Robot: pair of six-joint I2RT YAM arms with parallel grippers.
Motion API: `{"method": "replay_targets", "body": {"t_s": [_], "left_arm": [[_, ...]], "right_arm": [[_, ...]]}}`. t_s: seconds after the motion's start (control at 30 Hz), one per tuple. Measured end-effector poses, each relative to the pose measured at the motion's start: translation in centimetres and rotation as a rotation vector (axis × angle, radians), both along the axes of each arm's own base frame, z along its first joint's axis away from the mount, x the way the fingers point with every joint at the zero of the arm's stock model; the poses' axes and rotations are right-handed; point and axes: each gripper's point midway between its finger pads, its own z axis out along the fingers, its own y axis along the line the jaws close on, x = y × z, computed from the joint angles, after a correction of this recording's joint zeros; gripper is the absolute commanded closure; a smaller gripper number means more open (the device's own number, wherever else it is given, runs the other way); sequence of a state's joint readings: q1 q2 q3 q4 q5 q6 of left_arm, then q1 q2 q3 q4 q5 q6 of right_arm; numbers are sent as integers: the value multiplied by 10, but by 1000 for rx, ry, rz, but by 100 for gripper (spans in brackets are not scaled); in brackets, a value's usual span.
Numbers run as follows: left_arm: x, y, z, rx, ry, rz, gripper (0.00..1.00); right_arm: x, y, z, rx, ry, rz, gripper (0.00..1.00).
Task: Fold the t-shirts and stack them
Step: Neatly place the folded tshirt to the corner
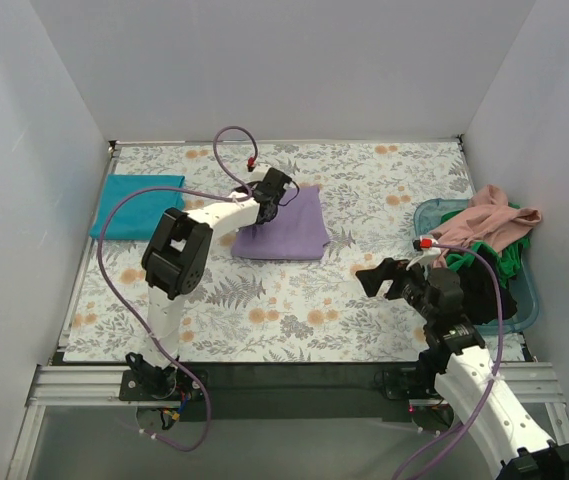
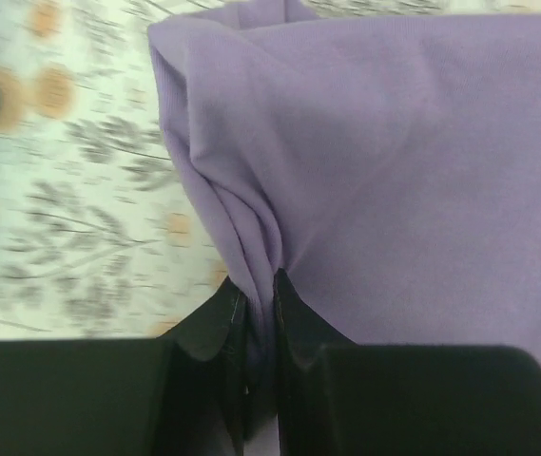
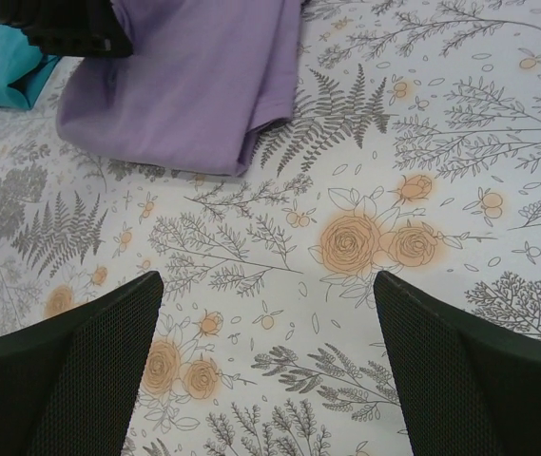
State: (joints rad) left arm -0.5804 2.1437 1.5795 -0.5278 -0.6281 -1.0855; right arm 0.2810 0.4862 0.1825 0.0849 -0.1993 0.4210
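Observation:
A folded lavender-purple t-shirt lies on the floral cloth in the middle of the table. My left gripper is shut on its left edge, with a pinch of purple fabric between the fingers. A folded teal t-shirt lies at the far left. My right gripper hangs open over bare cloth at the right, holding nothing. A salmon-pink t-shirt, a green one and a black one are heaped in the tub.
The see-through blue plastic tub stands at the right edge of the table. The grey floral-print cloth covers the tabletop. White walls close in the left, back and right sides.

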Motion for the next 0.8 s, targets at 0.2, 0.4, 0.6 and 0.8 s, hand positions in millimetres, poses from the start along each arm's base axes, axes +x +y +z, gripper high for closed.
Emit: {"method": "replay_targets", "body": {"t_s": [0.2, 0.4, 0.6, 0.8], "left_arm": [[12, 63, 33, 217, -38, 6, 100], [34, 130, 67, 315, -78, 80, 100], [54, 180, 114, 406, -161, 119, 100], [65, 200, 159, 485, -243, 102, 100]], "right_arm": [[4, -7, 7, -16, -47, -35, 2], [8, -13, 5, -49, -58, -66, 1], [11, -18, -3, -79, -38, -85, 2], [13, -22, -5, -93, -34, -106, 2]]}}
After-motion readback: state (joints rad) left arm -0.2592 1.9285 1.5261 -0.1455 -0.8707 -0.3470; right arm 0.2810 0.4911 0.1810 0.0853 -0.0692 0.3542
